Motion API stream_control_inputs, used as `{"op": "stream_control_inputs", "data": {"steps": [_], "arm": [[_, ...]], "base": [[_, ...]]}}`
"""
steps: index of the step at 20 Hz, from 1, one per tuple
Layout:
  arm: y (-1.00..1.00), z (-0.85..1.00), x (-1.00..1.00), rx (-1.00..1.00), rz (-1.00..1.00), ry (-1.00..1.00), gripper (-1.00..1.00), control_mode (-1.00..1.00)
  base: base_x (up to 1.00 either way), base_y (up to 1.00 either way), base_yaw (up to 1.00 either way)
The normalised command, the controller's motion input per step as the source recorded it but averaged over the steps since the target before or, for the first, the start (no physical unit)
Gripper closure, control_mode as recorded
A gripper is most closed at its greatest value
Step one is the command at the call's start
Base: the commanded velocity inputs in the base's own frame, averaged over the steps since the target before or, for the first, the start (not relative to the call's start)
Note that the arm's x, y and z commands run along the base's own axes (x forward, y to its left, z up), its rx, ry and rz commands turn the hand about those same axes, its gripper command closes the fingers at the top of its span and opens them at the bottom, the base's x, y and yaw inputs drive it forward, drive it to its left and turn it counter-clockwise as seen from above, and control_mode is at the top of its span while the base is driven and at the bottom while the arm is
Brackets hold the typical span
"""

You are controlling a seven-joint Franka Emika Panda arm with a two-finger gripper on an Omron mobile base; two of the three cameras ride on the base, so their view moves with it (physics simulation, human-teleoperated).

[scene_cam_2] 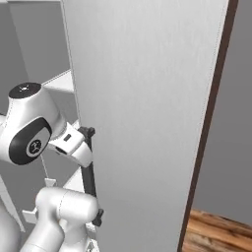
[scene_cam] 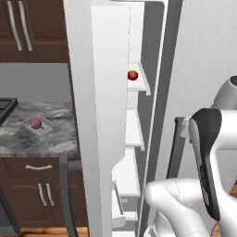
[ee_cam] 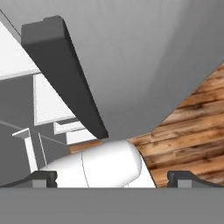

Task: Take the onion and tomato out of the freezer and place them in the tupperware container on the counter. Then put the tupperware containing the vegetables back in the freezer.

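Observation:
The freezer (scene_cam: 104, 115) stands open, its white door swung out toward me. The glossy red tomato (scene_cam: 133, 75) rests on an upper inner shelf. On the marbled counter (scene_cam: 55, 139) to the left sits the pale tupperware container (scene_cam: 42, 131), and the dull purple-red onion (scene_cam: 36, 123) lies inside it. In the hand view my gripper (ee_cam: 113, 179) is open with nothing between its fingertips (ee_cam: 41, 178). It points past a dark bar handle (ee_cam: 65, 74) on a grey door panel (ee_cam: 144, 52), apart from both vegetables.
A black stove top (scene_cam: 5, 107) borders the counter at far left, with dark brown cabinets (scene_cam: 37, 190) below and above. The wide grey door (scene_cam_2: 147, 113) and its handle (scene_cam_2: 88, 167) stand close beside my arm. Wooden floor (ee_cam: 188, 131) lies below.

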Motion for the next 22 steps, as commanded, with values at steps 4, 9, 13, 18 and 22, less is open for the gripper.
{"op": "stream_control_inputs", "data": {"steps": [4, 9, 13, 18, 22], "arm": [[0.0, 0.0, 0.0, 0.0, 0.0, 0.0, -1.0, 1.0], [0.0, 0.0, 0.0, 0.0, 0.0, 0.0, -1.0, 1.0], [0.0, 0.0, 0.0, 0.0, 0.0, 0.0, -1.0, 1.0], [0.0, 0.0, 0.0, 0.0, 0.0, 0.0, -1.0, 1.0], [0.04, 0.6, 0.03, 0.13, -0.01, -0.27, -1.0, -1.0]], "base": [[0.17, 0.72, -0.04], [0.09, 0.78, -0.04], [0.0, 0.66, -0.02], [0.03, 0.44, -0.01], [0.0, 0.0, 0.0]]}}
